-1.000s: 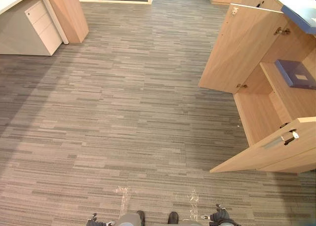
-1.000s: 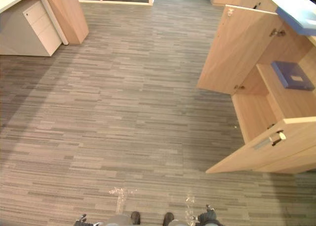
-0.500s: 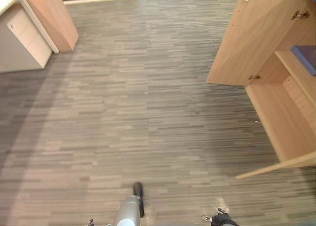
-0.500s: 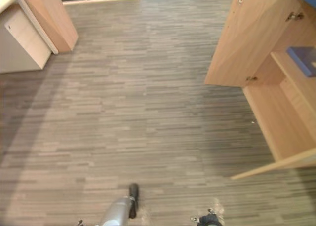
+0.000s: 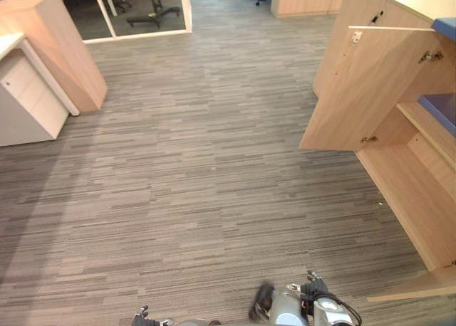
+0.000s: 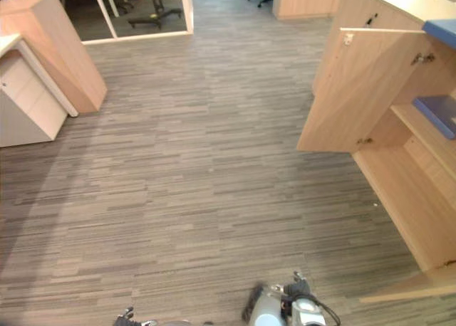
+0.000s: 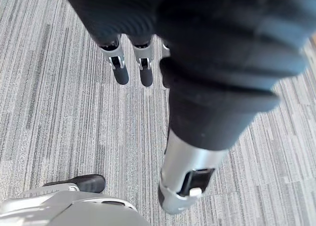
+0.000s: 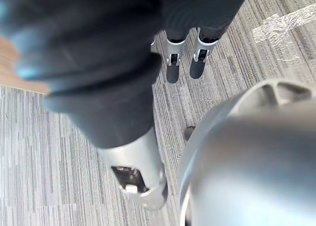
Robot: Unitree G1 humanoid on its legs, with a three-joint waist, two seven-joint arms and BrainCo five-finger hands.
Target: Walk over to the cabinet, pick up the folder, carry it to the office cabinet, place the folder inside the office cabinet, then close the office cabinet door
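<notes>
A blue-purple folder (image 5: 443, 109) lies flat on the middle shelf of the open wooden office cabinet (image 5: 399, 191) at the right. The cabinet's far door (image 5: 363, 87) stands wide open, and the top edge of its near door (image 5: 413, 287) shows at the lower right. My left hand (image 7: 120, 70) hangs at my side over the carpet, fingers straight, holding nothing. My right hand (image 8: 174, 68) hangs the same way, open and empty; it also appears low in the left eye view as the right hand (image 5: 313, 289). Both hands are well short of the cabinet.
A white drawer unit (image 5: 25, 102) and a wooden panel (image 5: 60, 52) stand at the far left. Glass partitions (image 5: 146, 9) and office chairs are at the back. A blue item (image 5: 446, 27) lies on the cabinet top. Grey striped carpet (image 5: 192, 169) spreads between.
The whole picture has shifted with my walking, so the camera moved. The cabinet's near door has slid mostly out of view at the lower right. Both hands still hang empty.
</notes>
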